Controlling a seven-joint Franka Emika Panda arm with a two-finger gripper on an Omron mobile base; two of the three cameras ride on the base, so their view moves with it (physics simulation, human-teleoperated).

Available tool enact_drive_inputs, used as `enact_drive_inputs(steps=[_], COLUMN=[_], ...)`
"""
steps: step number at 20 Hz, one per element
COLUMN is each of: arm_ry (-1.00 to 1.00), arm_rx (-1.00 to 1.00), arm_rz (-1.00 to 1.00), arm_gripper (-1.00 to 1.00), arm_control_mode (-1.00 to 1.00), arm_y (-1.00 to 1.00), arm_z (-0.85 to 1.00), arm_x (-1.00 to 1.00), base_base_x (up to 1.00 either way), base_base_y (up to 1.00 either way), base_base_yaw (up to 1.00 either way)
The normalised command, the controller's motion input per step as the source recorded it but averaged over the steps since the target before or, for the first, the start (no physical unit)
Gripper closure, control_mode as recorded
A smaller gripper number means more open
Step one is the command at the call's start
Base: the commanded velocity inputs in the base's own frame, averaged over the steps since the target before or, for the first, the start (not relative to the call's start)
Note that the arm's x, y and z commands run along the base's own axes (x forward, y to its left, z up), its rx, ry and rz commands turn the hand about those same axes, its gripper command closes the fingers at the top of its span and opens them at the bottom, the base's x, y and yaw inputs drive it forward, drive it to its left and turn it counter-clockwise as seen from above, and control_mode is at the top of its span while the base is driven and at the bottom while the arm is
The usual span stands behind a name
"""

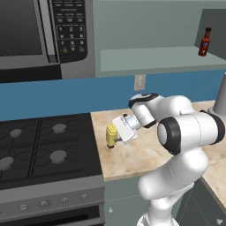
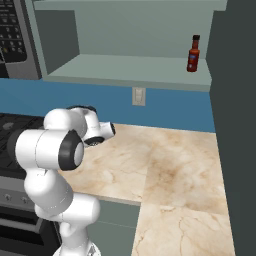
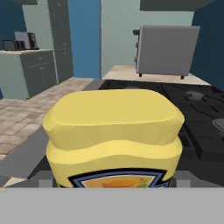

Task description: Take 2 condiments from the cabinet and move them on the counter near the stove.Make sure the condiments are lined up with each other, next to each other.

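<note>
The squat yellow mustard bottle (image 1: pixel 110 133) is held upside down over the marbled counter (image 1: pixel 145 156), right beside the black stove (image 1: pixel 44 148). My gripper (image 1: pixel 116 139) reaches in sideways from the right and is shut on the bottle. In the hand view the bottle (image 3: pixel 113 131) looms close with its label at the bottom, hiding my fingertips, and the stove (image 3: pixel 197 103) lies behind it. The slim red-brown hot-sauce bottle (image 1: pixel 204 42) (image 2: pixel 193 54) stands at the right end of the cabinet shelf (image 1: pixel 150 59) (image 2: pixel 125 67).
A microwave (image 1: pixel 39 35) hangs above the stove. A wall outlet (image 1: pixel 139 82) sits on the blue backsplash. A grey cone-shaped object (image 1: pixel 220 99) stands at the counter's far right. A dark panel (image 2: pixel 232 125) borders the counter (image 2: pixel 165 165) on the right. Beyond the stove is a toaster oven (image 3: pixel 166 50).
</note>
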Motion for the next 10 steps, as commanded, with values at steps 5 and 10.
enact_drive_inputs(steps=[5,10], arm_ry=[-0.10,-0.03], arm_rx=[0.00,0.00], arm_rz=[0.00,0.00], arm_gripper=[1.00,1.00], arm_control_mode=[-1.00,-1.00], arm_y=[0.00,0.00], arm_z=[-0.20,-0.14], arm_x=[0.01,0.00], base_base_x=[0.00,0.00], base_base_y=[0.00,0.00], base_base_yaw=[0.00,0.00])
